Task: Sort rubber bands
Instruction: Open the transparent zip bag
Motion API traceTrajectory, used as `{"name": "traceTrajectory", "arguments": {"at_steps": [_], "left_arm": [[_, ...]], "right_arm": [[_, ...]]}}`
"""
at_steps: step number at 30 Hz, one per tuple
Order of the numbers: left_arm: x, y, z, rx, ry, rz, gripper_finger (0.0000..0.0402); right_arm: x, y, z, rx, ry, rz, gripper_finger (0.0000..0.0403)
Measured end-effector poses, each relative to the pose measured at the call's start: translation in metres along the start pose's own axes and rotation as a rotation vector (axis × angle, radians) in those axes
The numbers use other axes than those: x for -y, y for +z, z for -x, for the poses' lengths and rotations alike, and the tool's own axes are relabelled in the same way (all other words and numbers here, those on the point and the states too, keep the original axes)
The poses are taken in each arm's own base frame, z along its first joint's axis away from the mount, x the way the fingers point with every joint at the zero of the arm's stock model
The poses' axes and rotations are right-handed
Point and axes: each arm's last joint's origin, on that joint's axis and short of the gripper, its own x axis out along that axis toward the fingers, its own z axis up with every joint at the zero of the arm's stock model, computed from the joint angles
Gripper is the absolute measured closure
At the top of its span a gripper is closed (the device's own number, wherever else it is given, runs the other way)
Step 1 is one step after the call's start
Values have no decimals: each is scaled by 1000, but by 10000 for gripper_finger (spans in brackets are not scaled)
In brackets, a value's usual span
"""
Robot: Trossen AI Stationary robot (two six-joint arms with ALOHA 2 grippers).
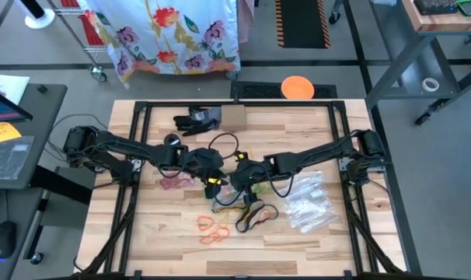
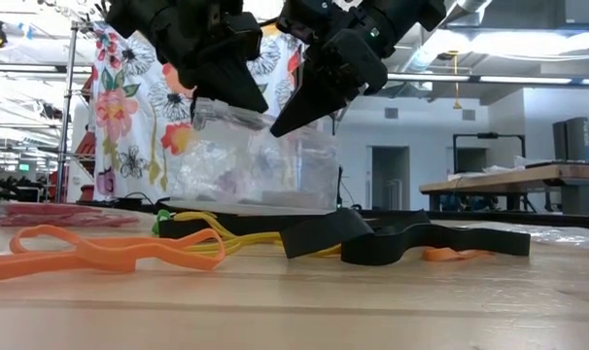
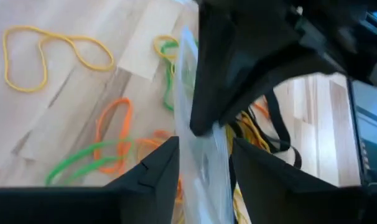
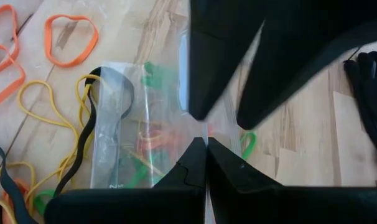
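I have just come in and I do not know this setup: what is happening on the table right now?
Two robot arms hold a clear plastic bag up over the middle of the wooden table. The right hand is shut on the bag's edge, and the left hand stands open around the same bag. Rubber bands in orange, yellow, green and black lie loose on the table below, a few seem to be inside the bag, and more clear bags lie to the right.

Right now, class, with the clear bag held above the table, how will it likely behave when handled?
The clear bag hangs creased from the shut right gripper, so it is probably floppy and light. Its glossy film looks slippery. The left gripper straddles it with jaws apart, so it may swing.
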Motion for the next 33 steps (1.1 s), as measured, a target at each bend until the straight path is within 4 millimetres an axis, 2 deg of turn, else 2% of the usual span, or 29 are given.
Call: {"name": "traceTrajectory", "arguments": {"at_steps": [14, 33], "left_arm": [[-1, 8, 0, 90, 32, -18, 254], [-4, -1, 0, 0, 69, -38, 264]], "right_arm": [[-3, 1, 0, 3, 6, 4, 403], [-3, 1, 0, 1, 7, -3, 403]]}}
